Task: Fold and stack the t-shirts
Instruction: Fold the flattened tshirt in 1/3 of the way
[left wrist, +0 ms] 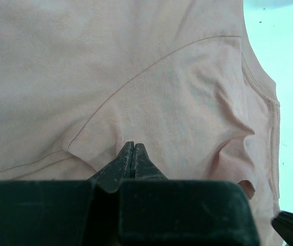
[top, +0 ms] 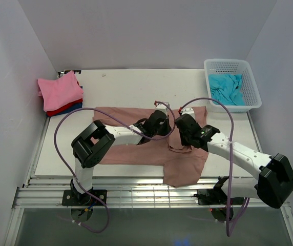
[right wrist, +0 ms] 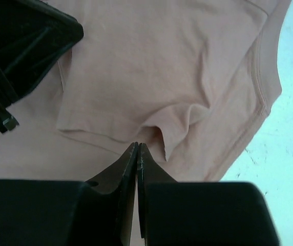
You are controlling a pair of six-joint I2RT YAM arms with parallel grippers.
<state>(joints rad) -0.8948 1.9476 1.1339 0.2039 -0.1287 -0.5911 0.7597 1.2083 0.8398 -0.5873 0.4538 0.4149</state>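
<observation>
Across the middle of the top view, on the flat white table (top: 131, 87), lies the large dusty rose-brown t-shirt (top: 185, 164). Its long axis runs left to right, and one end droops toward the bottom edge, right of centre, over the table's near lip. The cloth is a soft matte knit, mostly smooth. In the wrist views it shows a curved stitched seam, a ribbed hem and a few shallow puckers.

In the upper right sits a white plastic lattice basket (top: 253, 87), rectangular with rounded corners. It holds a crumpled turquoise t-shirt (top: 227, 88).

At the upper left a folded pile rests against the wall: a bright pink t-shirt (top: 59, 89) on top, a red t-shirt (top: 59, 108) under it, and a dark blue t-shirt (top: 76, 107) at the bottom.

The left gripper (top: 159, 122) and the right gripper (top: 181, 128) meet just beside each other over the brown shirt's upper middle. Each has its black fingers pressed together, the right one's tips above the cloth. I cannot tell whether any fabric is caught between them.
</observation>
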